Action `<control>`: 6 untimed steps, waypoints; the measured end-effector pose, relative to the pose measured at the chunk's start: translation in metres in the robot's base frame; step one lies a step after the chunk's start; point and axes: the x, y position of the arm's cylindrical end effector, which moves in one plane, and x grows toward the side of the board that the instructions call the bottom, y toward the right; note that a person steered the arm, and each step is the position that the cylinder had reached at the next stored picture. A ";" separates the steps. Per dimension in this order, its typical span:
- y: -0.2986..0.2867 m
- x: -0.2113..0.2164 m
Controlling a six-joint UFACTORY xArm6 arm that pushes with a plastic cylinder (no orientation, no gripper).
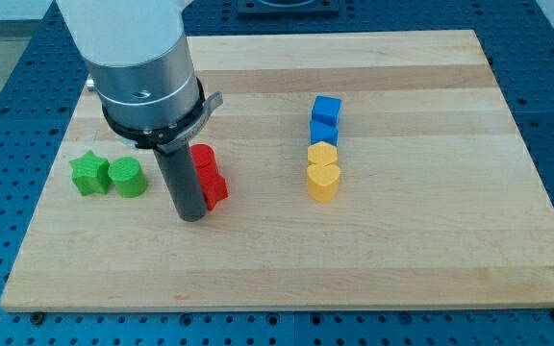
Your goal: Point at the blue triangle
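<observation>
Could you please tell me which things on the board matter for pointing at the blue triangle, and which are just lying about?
For the job:
- my tip, at the red blocks' left side
- two blue blocks, stacked in the column right of centre; which one is the triangle I cannot tell

Lying about:
- red blocks
- two yellow blocks
- green star
- green cylinder

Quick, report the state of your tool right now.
No gripper: my tool is a bare rod, holding nothing. My tip rests on the board against the red blocks' left side, far from the blue blocks.
</observation>
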 end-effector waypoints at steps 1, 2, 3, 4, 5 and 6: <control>0.012 0.002; 0.074 0.023; 0.103 0.032; 0.099 -0.036; 0.095 -0.058; 0.095 -0.087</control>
